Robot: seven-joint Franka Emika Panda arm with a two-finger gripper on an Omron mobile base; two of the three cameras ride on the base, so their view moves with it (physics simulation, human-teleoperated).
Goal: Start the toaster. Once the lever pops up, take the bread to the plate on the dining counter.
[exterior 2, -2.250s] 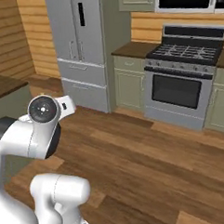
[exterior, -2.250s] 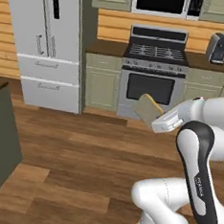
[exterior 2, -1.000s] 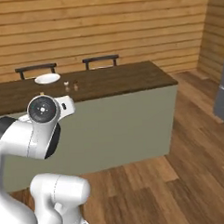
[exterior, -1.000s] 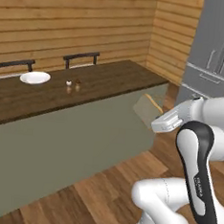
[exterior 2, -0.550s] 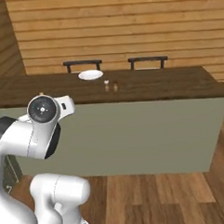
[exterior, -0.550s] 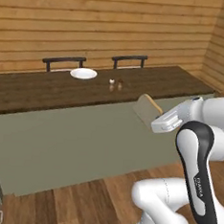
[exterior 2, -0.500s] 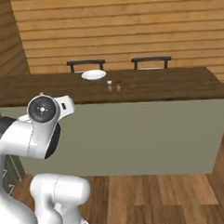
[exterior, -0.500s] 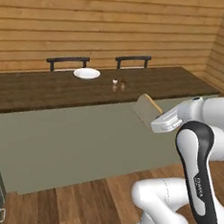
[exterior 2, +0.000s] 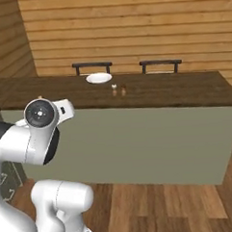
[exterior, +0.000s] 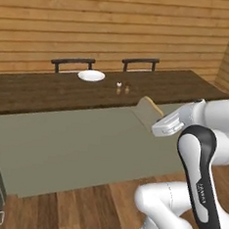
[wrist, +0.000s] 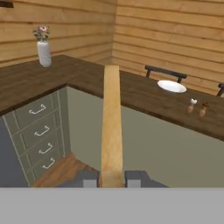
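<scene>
Fingers [wrist: 112,178] pinching the bread [wrist: 111,122] edge-on so it rides secure, held short of the dining table [exterior: 59,89], plate [exterior: 91,75] well apart at its far edge by the shakers [exterior: 123,87], needs approach.

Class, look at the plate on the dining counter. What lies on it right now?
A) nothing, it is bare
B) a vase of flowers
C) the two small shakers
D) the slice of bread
A: the plate is bare white, while the bread sits clamped between the jaws.
</scene>
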